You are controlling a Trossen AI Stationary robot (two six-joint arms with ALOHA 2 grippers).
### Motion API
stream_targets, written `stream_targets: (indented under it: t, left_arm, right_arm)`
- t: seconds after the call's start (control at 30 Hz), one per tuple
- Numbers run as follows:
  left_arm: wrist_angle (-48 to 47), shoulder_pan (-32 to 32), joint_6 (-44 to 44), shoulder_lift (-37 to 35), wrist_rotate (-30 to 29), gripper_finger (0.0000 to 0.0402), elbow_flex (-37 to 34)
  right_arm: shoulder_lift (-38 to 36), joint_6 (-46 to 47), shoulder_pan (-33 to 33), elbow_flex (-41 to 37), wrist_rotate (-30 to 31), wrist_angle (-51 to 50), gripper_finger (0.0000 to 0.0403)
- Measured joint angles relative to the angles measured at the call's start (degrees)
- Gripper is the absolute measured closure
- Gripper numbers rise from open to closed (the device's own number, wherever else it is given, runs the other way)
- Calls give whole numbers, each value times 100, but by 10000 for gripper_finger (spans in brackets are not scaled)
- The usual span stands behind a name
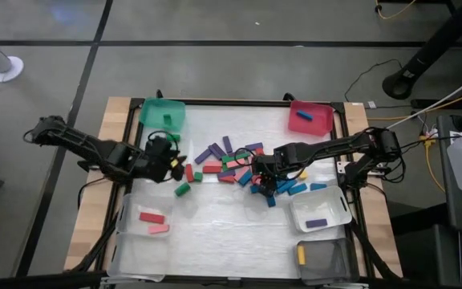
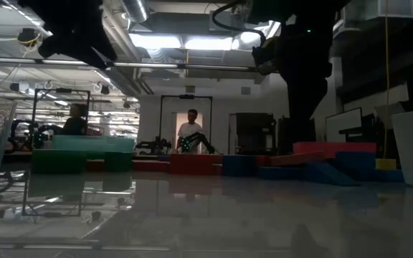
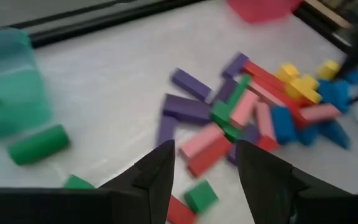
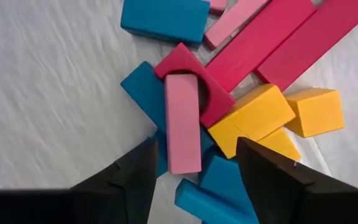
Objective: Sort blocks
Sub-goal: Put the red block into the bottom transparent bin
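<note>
The right claw [image 4: 194, 165] was held open and empty over a pink block [image 4: 183, 121] in the blocks [image 1: 239, 164] heaped at the desk's middle; a straight descent astride it seemed advisable. The left claw [image 3: 204, 171], open and empty, hovered near the heap. The clear bin [image 1: 139, 241] at the left edge held pink and red bars, the red bin [image 1: 321, 122] a blue one.
</note>
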Motion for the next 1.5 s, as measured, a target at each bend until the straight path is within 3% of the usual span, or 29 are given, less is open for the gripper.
stream_targets:
  t: [0.13, 0.23, 0.33, 0.53, 0.63, 0.87, 1.27, 1.5]
  left_arm:
    - [4, 483, 400, 0, 208, 242, 0]
    - [3, 803, 788, -7, 902, 242, 0]
    - [4, 1032, 1309, -81, 2131, 242, 0]
    - [-35, 1049, 2449, -240, 5376, 252, 0]
    - [-269, 778, 2656, -225, 6244, 257, 0]
    - [-1084, -123, 2687, 1, 6215, 258, 0]
    - [-1277, -1386, 2347, 767, 5951, 259, 0]
    - [-1364, -1869, 2394, 1424, 5503, 259, 0]
  right_arm:
    - [0, 2, 0, 0, 0, -2, 187]
    - [0, 2, 2, 0, 0, -3, 187]
    - [0, -1, 2, 0, 1, -4, 187]
    - [0, -49, 2, 0, 2, -6, 187]
    - [0, -114, 2, 0, 2, -8, 187]
    - [0, -120, 4, 0, -3, -10, 187]
    - [0, -120, 4, 0, -13, -9, 187]
    - [0, -120, 4, 0, 15, -3, 187]
